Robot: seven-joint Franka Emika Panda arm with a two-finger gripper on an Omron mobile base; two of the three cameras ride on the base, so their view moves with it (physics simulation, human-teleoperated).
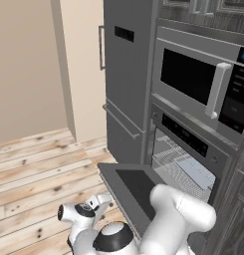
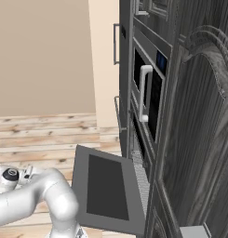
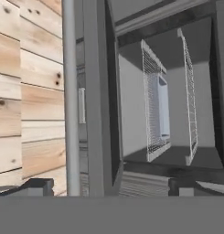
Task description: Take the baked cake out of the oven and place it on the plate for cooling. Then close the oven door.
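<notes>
Oven: built into dark cabinetry below the microwave, above plank floor. Oven door lowered flat; pale tray on wire rack inside. Gripper: low, left of door, fingers apart, empty.

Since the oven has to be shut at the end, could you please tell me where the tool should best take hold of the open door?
Probably by the long bar handle along the free front edge of the oven door, farthest from the hinge. The door lies flat and open, so coming from below that outer edge and lifting should swing it up toward the oven.
</notes>
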